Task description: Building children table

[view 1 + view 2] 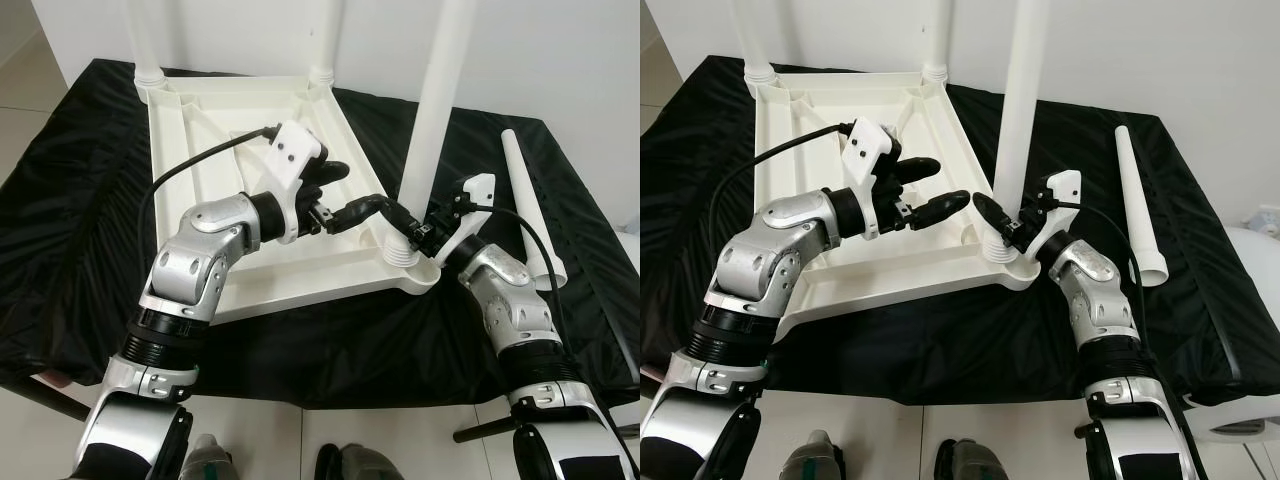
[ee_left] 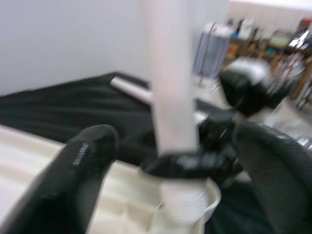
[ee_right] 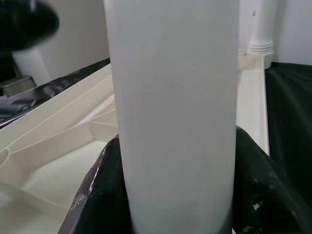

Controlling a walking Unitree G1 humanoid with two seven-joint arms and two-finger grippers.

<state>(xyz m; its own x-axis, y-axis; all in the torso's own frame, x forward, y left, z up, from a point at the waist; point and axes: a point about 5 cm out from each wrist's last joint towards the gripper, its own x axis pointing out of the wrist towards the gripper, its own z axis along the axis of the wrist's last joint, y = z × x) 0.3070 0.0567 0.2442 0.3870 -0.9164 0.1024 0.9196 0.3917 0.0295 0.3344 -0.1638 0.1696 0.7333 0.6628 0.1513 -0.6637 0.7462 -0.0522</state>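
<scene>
No readable writing, right pincer (image 1: 997, 222) gripping leg (image 1: 1016, 110)

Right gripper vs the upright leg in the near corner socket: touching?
Touching. In the right wrist view both black fingers press against the upright white leg with no gap; the right eye view shows the right gripper clamped low on it, just above the socket.

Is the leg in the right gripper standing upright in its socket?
Yes: the leg stands upright in the tabletop's corner socket, right gripper clasping its base.
</scene>
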